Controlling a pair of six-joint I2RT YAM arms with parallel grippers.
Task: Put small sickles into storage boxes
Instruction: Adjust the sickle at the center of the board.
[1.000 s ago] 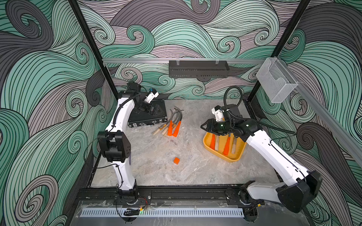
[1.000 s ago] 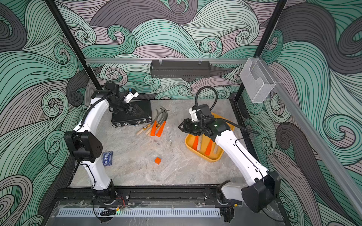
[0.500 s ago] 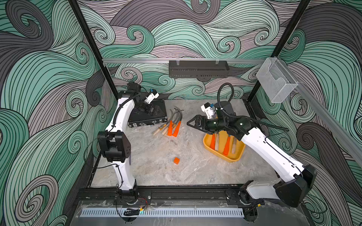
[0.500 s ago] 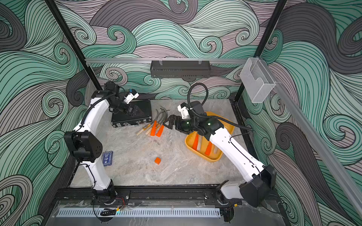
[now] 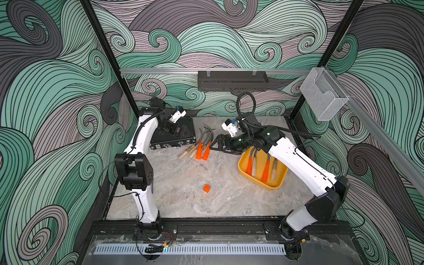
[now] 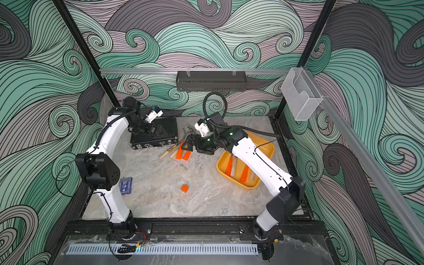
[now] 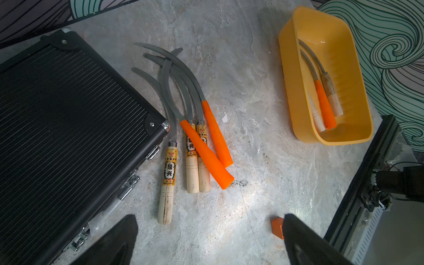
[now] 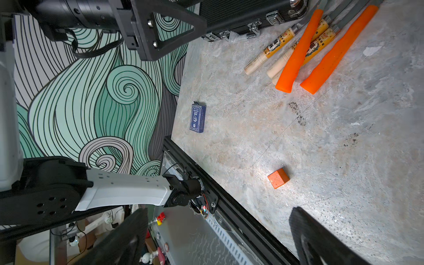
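Right gripper (image 5: 218, 146), fingers spread and empty, should straddle the outermost orange-handled sickle (image 5: 207, 151) mid-handle — seemingly the freest of the pile (image 5: 198, 151) — left gripper (image 7: 208, 218) equally spread.

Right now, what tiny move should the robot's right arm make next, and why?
Probably lower the right pincer onto the nearest orange-handled sickle and close. The pincer is open and empty, just beside the pile by the black case. Several sickles already lie in the yellow tray, so these loose ones seem next.
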